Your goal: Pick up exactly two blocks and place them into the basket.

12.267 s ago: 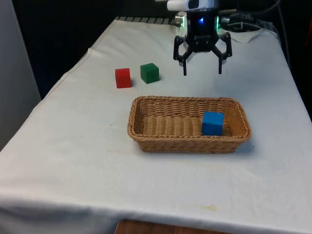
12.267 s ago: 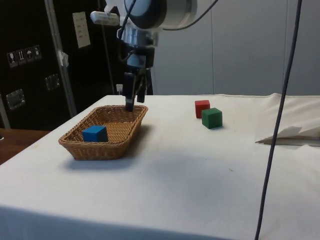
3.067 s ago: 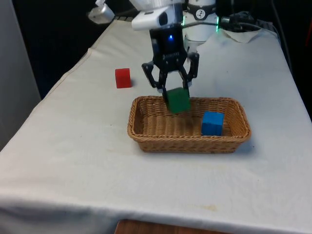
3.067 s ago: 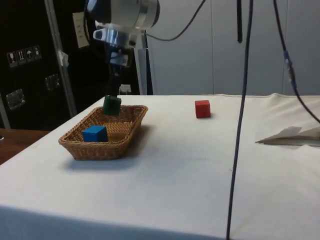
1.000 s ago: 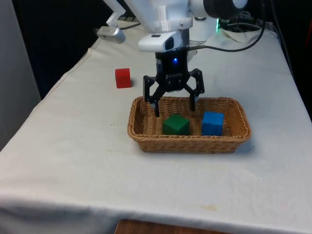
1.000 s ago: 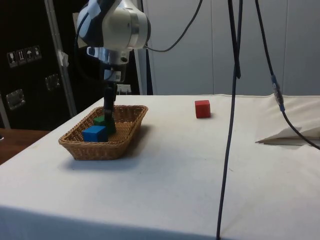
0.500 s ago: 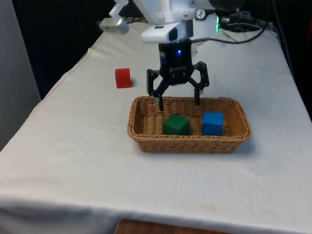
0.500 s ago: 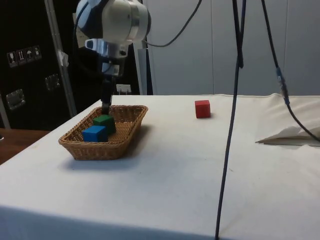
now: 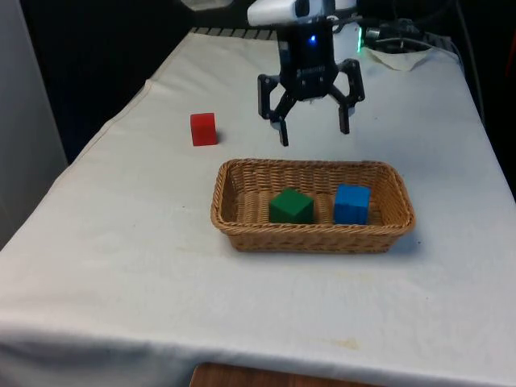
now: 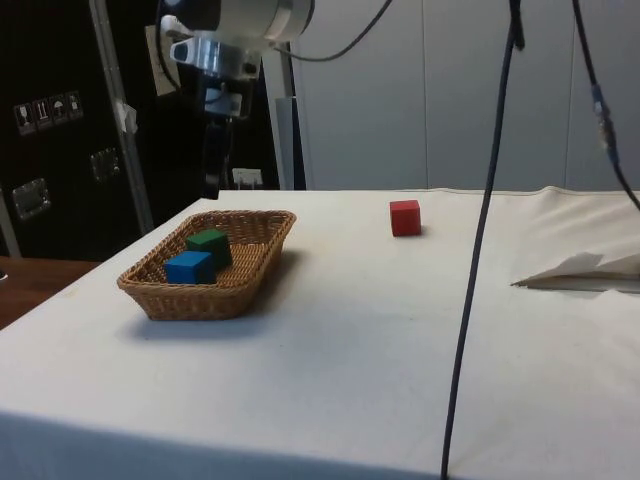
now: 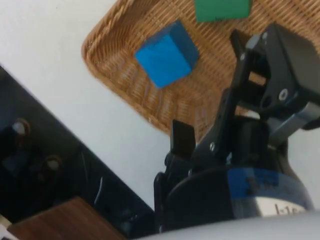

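- The green block [image 9: 291, 206] lies inside the wicker basket [image 9: 242, 234], near its middle; the blue block [image 9: 351, 203] sits just beside it, towards the front view's right; the two look slightly apart, though from the side view they overlap and I cannot be sure
- In the wrist view the blue block [image 11: 167, 53] and green block [image 11: 222, 9] both rest on the basket's woven floor [image 11: 130, 95]
- The gripper [image 9: 314, 133] hangs above the basket's far rim, clear of both blocks; its fingers are spread wide and hold nothing
- The red block [image 9: 203, 129] stands on the white cloth [image 9: 121, 266], well apart from the basket, towards the front view's left
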Controlling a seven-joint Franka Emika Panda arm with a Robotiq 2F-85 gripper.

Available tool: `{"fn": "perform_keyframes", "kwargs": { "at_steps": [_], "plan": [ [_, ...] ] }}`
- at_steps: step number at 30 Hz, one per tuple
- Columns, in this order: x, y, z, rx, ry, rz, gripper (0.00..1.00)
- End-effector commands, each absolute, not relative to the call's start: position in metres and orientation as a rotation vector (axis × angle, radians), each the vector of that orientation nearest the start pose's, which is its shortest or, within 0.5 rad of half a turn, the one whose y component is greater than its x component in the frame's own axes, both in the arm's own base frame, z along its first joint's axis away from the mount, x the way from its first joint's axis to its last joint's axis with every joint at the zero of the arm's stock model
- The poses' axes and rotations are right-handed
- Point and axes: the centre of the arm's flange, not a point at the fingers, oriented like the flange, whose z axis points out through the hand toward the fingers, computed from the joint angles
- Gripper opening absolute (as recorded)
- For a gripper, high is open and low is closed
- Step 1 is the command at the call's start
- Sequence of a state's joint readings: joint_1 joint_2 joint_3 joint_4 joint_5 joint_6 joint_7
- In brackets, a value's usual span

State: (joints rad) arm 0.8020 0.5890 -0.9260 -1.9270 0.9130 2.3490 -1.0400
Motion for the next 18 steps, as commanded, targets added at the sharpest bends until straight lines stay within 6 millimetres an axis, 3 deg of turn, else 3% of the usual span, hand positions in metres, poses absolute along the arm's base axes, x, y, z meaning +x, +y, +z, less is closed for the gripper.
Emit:
{"fn": "perform_keyframes", "kwargs": {
  "at_steps": [1,18],
  "plan": [
    [0.623,-0.026,0.301,-2.967,-0.609,-0.393,1.0],
    [0.603,-0.022,0.344,-2.935,-0.628,-0.397,1.0]
  ]
}}
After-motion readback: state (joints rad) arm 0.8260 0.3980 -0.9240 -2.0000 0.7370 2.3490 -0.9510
